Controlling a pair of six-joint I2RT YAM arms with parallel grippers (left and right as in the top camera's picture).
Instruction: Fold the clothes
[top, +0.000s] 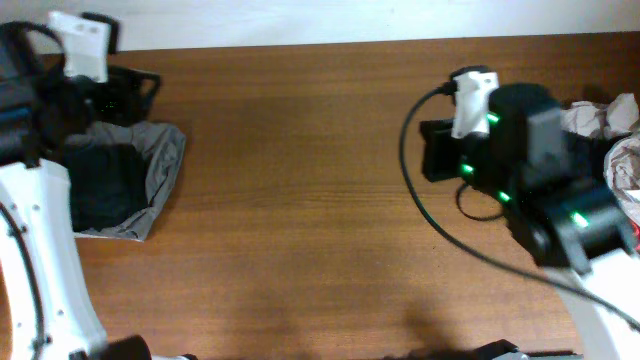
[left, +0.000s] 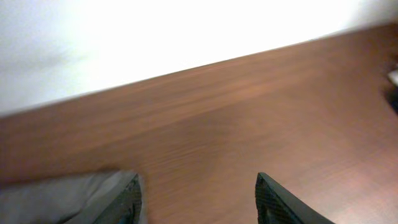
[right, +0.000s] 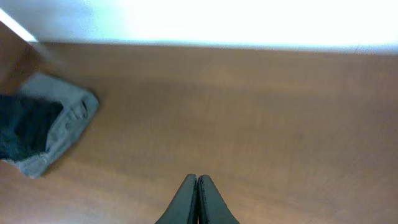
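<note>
A stack of clothes (top: 125, 185) is seen at the left of the overhead frame. A dark garment (top: 100, 185) is laid on a grey garment (top: 165, 160), whose edge spreads out to the right and below. A heap of crumpled pale garments (top: 600, 118) is found at the far right edge, partly covered by the right arm.

The cloth is judged to be soft, light and limp. It can be expected to sag from any single hold, and folds are likely to be lost if it is dragged. The wooden table (top: 300, 220) looks smooth, so sliding should be easy. A hem or corner is the best place to be pinched, one in each gripper, so that a garment can be spread flat. Which piece in the heap lies uppermost cannot be told.

The left gripper (left: 198, 180) is seen with its jaws well apart and nothing between them. In the left wrist view, grey cloth lies just beside its finger at the lower left. The right gripper (right: 198, 179) is pressed closed on nothing, above bare wood.

A black cable (top: 415, 195) is looped over the table at centre right and could be snagged by trailing cloth. Access to the heap is hindered by the right arm itself.
</note>
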